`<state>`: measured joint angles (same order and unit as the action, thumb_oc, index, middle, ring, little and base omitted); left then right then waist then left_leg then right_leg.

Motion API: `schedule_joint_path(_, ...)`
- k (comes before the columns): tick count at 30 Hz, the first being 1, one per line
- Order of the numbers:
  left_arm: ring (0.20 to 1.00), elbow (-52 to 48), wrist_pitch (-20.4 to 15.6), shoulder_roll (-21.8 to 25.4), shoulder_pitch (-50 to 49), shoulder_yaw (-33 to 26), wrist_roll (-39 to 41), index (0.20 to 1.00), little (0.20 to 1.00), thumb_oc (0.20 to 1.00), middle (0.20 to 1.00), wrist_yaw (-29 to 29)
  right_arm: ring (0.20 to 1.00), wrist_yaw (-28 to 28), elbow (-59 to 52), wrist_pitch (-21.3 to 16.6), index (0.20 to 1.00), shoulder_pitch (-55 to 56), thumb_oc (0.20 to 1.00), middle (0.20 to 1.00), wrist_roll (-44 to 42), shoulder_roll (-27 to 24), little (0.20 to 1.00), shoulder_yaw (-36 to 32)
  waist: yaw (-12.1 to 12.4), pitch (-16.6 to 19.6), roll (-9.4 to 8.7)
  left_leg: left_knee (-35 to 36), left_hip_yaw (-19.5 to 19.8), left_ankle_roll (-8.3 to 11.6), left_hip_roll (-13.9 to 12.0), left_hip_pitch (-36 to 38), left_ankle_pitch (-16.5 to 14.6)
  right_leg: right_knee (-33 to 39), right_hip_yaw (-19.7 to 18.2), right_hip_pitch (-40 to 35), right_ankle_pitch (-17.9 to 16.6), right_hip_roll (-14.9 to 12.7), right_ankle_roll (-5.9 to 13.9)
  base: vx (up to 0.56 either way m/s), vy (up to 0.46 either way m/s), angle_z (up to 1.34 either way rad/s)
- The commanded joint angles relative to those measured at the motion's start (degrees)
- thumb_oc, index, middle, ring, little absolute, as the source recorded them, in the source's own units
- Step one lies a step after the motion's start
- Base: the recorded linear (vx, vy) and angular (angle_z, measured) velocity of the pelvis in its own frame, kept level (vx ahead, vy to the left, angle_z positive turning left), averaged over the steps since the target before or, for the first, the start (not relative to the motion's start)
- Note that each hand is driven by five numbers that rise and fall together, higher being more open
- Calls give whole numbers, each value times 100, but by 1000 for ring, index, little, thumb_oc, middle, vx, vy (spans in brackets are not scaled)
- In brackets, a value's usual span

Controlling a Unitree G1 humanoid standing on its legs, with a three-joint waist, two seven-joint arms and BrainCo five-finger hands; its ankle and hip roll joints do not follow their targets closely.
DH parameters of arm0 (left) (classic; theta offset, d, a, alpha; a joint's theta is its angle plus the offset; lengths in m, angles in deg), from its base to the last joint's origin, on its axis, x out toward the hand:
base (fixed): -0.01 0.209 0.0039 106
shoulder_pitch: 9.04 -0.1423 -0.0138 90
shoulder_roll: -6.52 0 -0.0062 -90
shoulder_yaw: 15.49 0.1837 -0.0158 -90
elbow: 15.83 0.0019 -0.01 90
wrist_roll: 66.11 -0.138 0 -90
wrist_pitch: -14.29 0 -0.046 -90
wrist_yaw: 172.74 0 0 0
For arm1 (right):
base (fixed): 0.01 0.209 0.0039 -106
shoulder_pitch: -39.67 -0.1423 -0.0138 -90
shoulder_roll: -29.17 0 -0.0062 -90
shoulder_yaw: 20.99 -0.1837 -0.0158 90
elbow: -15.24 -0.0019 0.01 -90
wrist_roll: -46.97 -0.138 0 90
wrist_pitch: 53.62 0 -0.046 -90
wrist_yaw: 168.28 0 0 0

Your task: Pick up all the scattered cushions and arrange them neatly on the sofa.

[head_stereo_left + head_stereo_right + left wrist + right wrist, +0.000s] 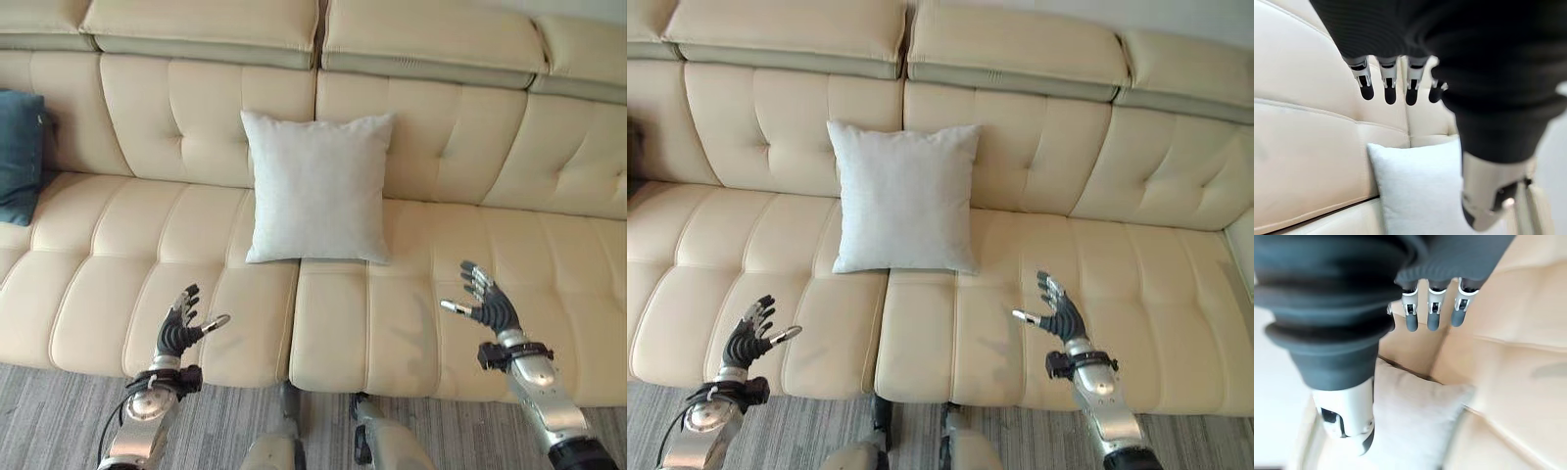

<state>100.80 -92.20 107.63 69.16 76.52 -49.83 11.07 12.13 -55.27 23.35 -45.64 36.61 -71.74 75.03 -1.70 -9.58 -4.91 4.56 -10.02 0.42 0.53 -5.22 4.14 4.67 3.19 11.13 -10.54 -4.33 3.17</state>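
A cream tufted sofa point(411, 147) spans the frame. A pale grey cushion point(317, 186) stands upright at centre against its backrest; a dark teal cushion point(20, 152) leans at the far left edge. The left hand point(179, 330) and right hand point(488, 302) hover low, fingers spread, empty. The placing looks done; next, probably fetch another cushion.

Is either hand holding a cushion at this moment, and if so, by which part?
Nothing is held. The left hand and right hand are open over the sofa seat, apart from the white cushion.
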Motion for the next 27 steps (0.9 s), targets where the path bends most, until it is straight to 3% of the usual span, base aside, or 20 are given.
schedule_joint_path(1, 1000, 356, -30, -19, -21, 51, -668, 1000, 1000, 1000, 1000, -266, 1000, 80, 284, -38, 1000, 3, 1000, 1000, 761, -277, 1000, 49, -69, 346, 93, -790, 138, 64, -62, 115, -953, -357, 164, -92, 404, -595, 857, -2, 117, -19)
schedule_joint_path(7, 1000, 623, 13, 27, -9, 226, -1200, 1000, 1000, 1000, 1000, -149, 1000, 18, 713, 27, 1000, 121, 1000, 1000, 951, -221, 1000, 101, -132, 306, 75, -893, 85, -33, 50, 317, -1102, -458, 28, -156, 334, -640, 915, -75, 96, -5)
schedule_joint_path(8, 1000, 686, 1, 8, 49, 239, -1202, 1000, 1000, 1000, 1000, -112, 1000, -23, 861, 39, 1000, 66, 1000, 1000, 953, -178, 1000, 131, -142, 288, 58, -893, 52, -55, 79, 316, -1112, -450, -4, -111, 267, -653, 957, -257, 120, -25)
schedule_joint_path(9, 1000, 662, 2, 38, 129, 209, -1220, 1000, 1000, 1000, 1000, -44, 1000, -32, 915, 86, 1000, 8, 1000, 1000, 963, -113, 1000, 157, -172, 227, -3, -865, 6, -82, 139, 275, -1067, -486, -70, 50, -26, -684, 1088, -289, 82, -33)
schedule_joint_path(11, 1000, 662, -12, 53, 203, 209, -1186, 1000, 1000, 1000, 1000, -3, 1000, -66, 976, 85, 1000, -76, 1000, 1000, 969, -85, 1000, 204, -179, 180, -15, -879, -26, -87, 120, 220, -1030, -611, -87, 194, -105, -690, 1131, -262, 33, -35)
schedule_joint_path(13, 1000, 580, 2, 106, 414, 272, -1124, 1000, 1000, 1000, 1000, 50, 1000, -115, 1089, 103, 1000, -213, 1000, 1000, 767, 15, 1000, 256, -129, 32, 94, -878, 2, -109, -60, 42, -799, -1393, 27, 293, 470, -503, 968, -338, 50, -22)
schedule_joint_path(16, 1000, 503, 38, 91, 497, 345, -1046, 1000, 1000, 1000, 1000, 55, 1000, -143, 1102, 83, 1000, -240, 1000, 1000, 691, 66, 1000, 321, 10, 116, 222, -699, -1, -153, -208, -81, -528, -2443, 203, 60, 1152, -286, 733, -215, 34, -8)
schedule_joint_path(20, 1000, 477, 75, 35, 450, 347, -957, 1000, 1000, 1000, 1000, -9, 1000, -102, 1128, 87, 1000, -184, 1000, 1000, 675, 127, 1000, 344, 141, 285, 212, -619, -35, -152, -220, -156, -431, -2797, 313, -445, 1506, -198, 666, -124, -65, -10)
schedule_joint_path(21, 1000, 368, 95, -21, 364, 358, -906, 1000, 1000, 1000, 1000, -29, 1000, -137, 1133, 97, 1000, -158, 1000, 1000, 719, 181, 1000, 365, 331, 319, 72, -730, -44, -92, -186, -429, -300, -2215, 336, -947, 1826, -51, 532, -268, -200, -4)
schedule_joint_path(22, 1000, 398, 96, -43, 399, 361, -901, 1000, 1000, 1000, 1000, -29, 1000, -130, 1141, 114, 1000, -186, 1000, 1000, 688, 169, 1000, 401, 358, 304, 37, -779, -49, -28, -216, -628, -174, -1987, 204, -958, 1932, 80, 451, -318, -229, -3)
schedule_joint_path(24, 1000, 466, 70, -97, 424, 396, -904, 1000, 1000, 1000, 1000, -28, 1000, -146, 1068, 89, 1000, -197, 1000, 1000, 634, 135, 1000, 433, 367, 322, 14, -837, -88, 88, -236, -925, 33, -1303, -103, -1089, 1989, 317, 299, -254, -150, -2)
schedule_joint_path(27, 1000, 448, 68, -157, 427, 447, -889, 1000, 1000, 1000, 1000, -49, 1000, -156, 965, 72, 1000, -152, 1000, 1000, 614, 47, 1000, 416, 349, 280, 90, -820, -71, 221, -288, -1101, 233, -1089, -139, -1061, 1987, 490, 177, -171, -79, 10)
